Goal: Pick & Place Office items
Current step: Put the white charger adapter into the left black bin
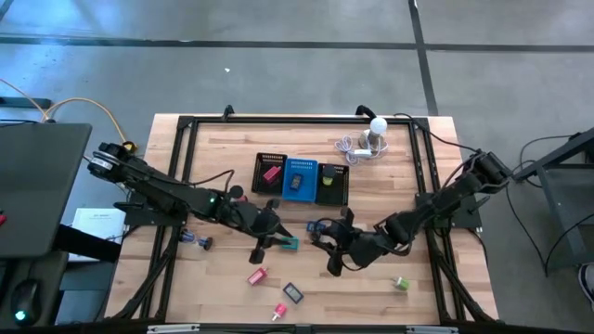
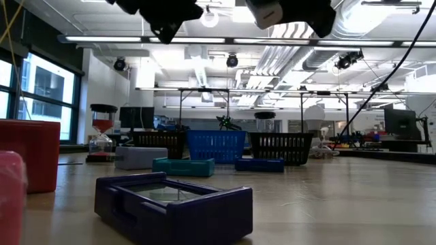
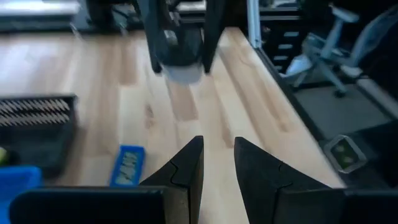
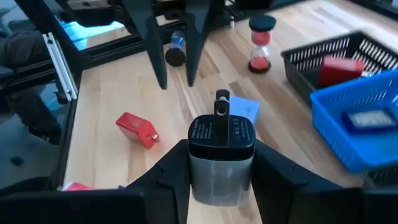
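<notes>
Right gripper (image 4: 219, 163) pinches a black-and-silver charger plug (image 4: 221, 149), lifted above the desk (image 1: 371, 288) in front of the mesh tray (image 1: 303, 179). Left gripper (image 3: 217, 163) hovers beside it, fingers slightly spread, empty, teal block (image 1: 290, 244) just below.

Both arms are black, chunky jointed segments with thin black cables trailing off them. The left arm (image 1: 176, 193) has a tiny green light; its fingers (image 3: 186, 171) are dark, tapered wedges.
</notes>
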`<control>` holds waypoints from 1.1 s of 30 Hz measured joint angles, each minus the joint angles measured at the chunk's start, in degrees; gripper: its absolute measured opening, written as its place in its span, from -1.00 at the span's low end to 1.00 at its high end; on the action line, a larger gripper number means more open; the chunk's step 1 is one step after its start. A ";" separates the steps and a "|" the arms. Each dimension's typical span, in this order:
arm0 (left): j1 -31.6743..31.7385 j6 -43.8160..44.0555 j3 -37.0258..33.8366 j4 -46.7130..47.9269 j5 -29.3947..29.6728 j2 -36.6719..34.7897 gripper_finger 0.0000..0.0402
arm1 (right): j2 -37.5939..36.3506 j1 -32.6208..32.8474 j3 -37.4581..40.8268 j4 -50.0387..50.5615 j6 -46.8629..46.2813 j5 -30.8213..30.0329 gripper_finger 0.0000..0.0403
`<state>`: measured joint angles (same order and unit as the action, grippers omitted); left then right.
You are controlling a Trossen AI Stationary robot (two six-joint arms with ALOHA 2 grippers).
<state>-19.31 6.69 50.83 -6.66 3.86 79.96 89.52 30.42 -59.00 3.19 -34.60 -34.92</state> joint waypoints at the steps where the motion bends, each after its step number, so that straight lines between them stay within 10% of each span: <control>1: -0.25 -1.45 0.00 -0.22 1.17 0.00 -0.57 | 0.00 -0.24 0.00 -0.48 1.20 0.47 -0.41; 17: -11.71 -45.59 -0.07 -6.10 30.30 1.68 -0.28 | 0.00 -2.12 0.00 -10.93 4.44 9.50 -0.41; 33: -15.93 -74.84 -0.04 -38.85 44.75 14.67 -0.28 | -0.07 -6.00 0.02 -15.50 4.49 17.22 -0.41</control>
<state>-35.24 -68.15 50.78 -45.51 48.61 94.63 89.45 24.42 -58.98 -12.31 -30.11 -17.70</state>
